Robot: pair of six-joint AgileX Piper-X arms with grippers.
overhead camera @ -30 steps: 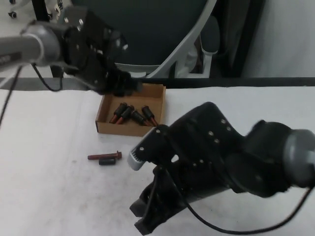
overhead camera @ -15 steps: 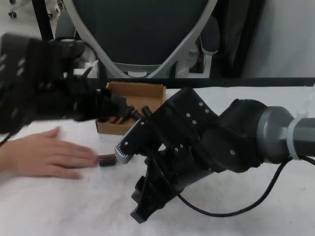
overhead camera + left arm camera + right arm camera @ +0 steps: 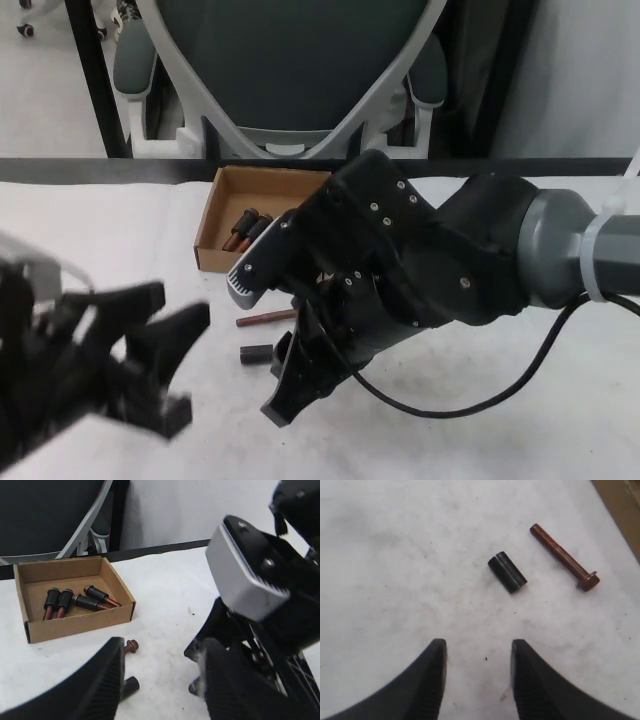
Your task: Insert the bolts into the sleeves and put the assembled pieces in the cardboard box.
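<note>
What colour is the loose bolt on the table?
The bolt is reddish brown, seen best in the right wrist view.

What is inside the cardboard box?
Four bolts with black sleeves lie in the cardboard box. In the high view, the right arm covers part of it.

Looks like a robotics lab set up in an office room. Shows an office chair [image 3: 290, 60] with a grey back and white frame, close behind a counter [image 3: 560, 420] covered in white cloth. Beyond that, a plain white wall [image 3: 200, 510], a pale hard floor [image 3: 50, 90] and a black post [image 3: 105, 80]. On the counter, a black and grey robot arm [image 3: 560, 250] trailing a cable, beside a small cardboard box [image 3: 212, 215] of sleeved bolts [image 3: 248, 228].
</note>
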